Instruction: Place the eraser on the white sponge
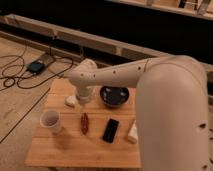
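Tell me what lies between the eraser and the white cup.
In the camera view, a reddish-brown elongated object lies between the eraser and the white cup. The gripper is farther back, beside the white sponge.

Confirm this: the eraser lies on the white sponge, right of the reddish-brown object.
Wrong. The camera view shows the eraser lying on the table, apart from the white sponge, right of the reddish-brown object. The gripper sits beside the sponge.

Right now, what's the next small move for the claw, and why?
Probably move the claw toward the near edge of the table, over the eraser. The claw hangs by the white sponge, beside the dark bowl, while the eraser lies flat on the table, ungrasped, between the reddish-brown object and the white bottle.
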`<state>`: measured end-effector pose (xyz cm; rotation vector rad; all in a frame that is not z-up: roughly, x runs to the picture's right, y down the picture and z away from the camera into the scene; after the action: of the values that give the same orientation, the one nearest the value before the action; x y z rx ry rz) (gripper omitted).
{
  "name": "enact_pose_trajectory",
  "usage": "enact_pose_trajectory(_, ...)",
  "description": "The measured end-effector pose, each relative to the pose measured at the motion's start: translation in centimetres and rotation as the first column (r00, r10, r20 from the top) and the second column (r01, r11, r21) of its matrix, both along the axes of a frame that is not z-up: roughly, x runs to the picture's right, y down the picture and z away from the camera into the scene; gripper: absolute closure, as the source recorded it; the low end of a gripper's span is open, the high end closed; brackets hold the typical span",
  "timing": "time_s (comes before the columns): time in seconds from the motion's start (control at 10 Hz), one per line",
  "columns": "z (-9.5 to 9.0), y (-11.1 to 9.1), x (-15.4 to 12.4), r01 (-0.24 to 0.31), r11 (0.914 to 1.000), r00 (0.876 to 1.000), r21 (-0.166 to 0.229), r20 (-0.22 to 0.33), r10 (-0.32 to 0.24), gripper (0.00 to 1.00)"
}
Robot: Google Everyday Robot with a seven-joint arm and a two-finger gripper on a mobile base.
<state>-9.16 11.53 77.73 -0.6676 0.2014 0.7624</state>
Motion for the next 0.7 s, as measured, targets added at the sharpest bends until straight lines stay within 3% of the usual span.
enact_pose_trajectory(0.2,-0.6,2.5,2.7,-0.049,0.9986,0.997,-0.022,-0.059,0.048,0.26)
enact_pose_trajectory(0.7,0.0,5.9,8.7,-0.142,0.9882,0.983,-0.058,-0.126,0.134,0.26)
